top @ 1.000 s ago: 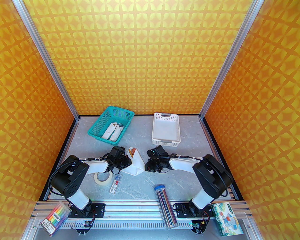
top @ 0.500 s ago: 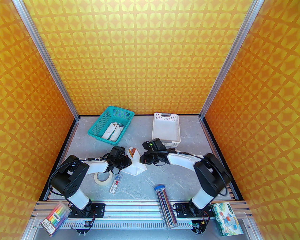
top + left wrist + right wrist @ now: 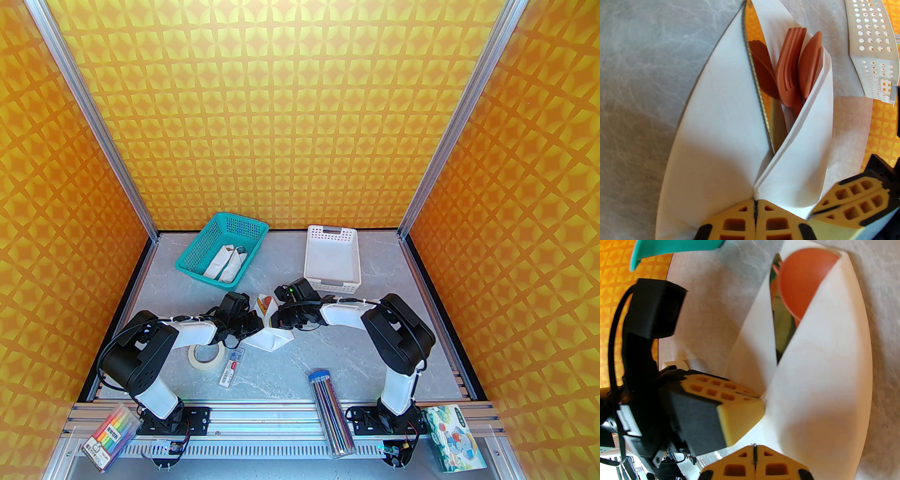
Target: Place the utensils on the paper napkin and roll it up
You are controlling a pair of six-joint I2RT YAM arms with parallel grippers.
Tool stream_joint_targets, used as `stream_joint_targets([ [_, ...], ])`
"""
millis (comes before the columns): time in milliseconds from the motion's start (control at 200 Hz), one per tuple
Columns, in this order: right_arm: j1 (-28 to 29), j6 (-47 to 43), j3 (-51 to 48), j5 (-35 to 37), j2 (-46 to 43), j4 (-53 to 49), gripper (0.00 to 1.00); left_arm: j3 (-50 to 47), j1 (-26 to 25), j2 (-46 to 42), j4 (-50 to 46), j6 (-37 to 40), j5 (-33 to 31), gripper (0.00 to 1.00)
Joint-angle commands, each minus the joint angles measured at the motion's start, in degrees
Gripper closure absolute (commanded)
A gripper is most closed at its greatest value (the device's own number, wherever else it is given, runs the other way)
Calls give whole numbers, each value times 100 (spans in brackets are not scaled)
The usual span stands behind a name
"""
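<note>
1. Both tools are pressed together, each pinching a flap of the paper napkin [image 3: 717, 131] mid-bench [image 3: 281, 375]: left tool [image 3: 755, 211] from 9 o'clock, right tool [image 3: 754, 452] from 3.
2. We judge the thin sheet may tear or slip if the arms pull apart, spilling the utensils [image 3: 264, 303] toward 12.
3. The left wrist view resolves the spoon [image 3: 759, 70] and fork [image 3: 789, 70]. The right wrist view shows the spoon [image 3: 801, 279] bowl.

— What encloses the space?
— Orange walls [image 3: 281, 117] with a yellow star-and-diamond pattern, joined by aluminium posts [image 3: 93, 122].
— And underneath?
— A grey marbled tabletop [image 3: 281, 368], brightly and evenly lit.
</note>
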Motion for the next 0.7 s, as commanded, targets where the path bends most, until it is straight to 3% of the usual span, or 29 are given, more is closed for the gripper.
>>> stream_joint_targets([
  [0,25,62,63,-60,140,85,100,-8,49,45,-486,88,-262,100],
  [390,34,-7,-2,110,345,-84,100,10,82,-72,-544,88,-263,100],
  [695,34,-70,-56,180,433,-223,100,-4,298,-695,-947,288,-262,89],
])
